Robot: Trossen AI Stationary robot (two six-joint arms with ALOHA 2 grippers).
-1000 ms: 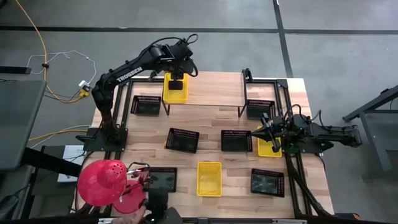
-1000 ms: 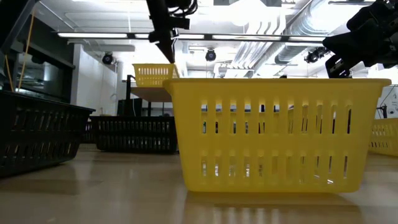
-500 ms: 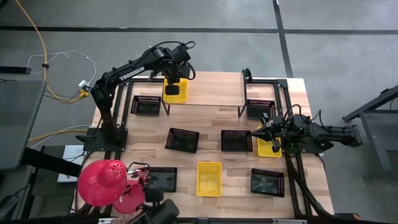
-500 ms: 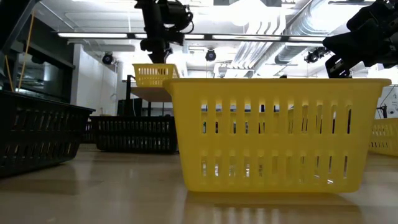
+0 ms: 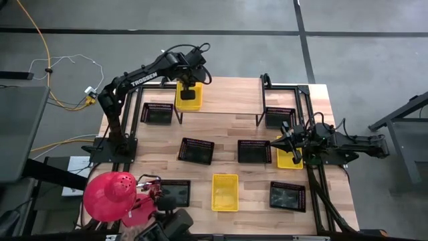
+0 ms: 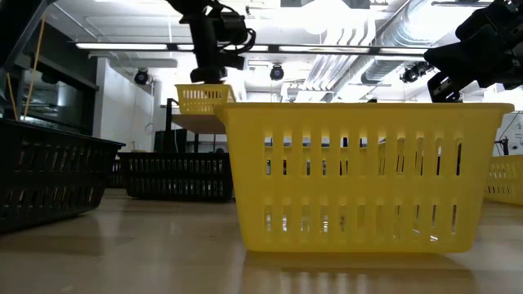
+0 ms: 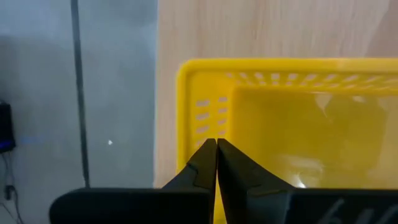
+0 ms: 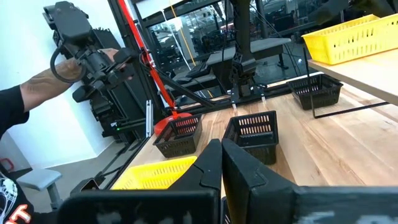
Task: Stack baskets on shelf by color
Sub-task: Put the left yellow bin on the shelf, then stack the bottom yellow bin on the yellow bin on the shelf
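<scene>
The table (image 5: 221, 130) carries the shelf (image 5: 227, 94) along its far edge, raised on thin legs so baskets can be parked beneath it as well as on it. One yellow basket (image 5: 188, 96) sits on the shelf's left end, presumably the start of the yellow stack. Black baskets (image 5: 196, 150) and two more yellow baskets (image 5: 225, 191) lie scattered over the tabletop, not yet sorted.

The left gripper (image 5: 188, 94) hangs over the shelved basket; from its wrist its fingers (image 7: 205, 163) are pressed together with nothing between them, lowered inside the basket. The right gripper (image 5: 286, 141) waits at the table's right side over another yellow basket (image 5: 290, 154), fingers likewise closed and empty. A person's hand (image 8: 59, 78) works equipment beyond the table.
</scene>
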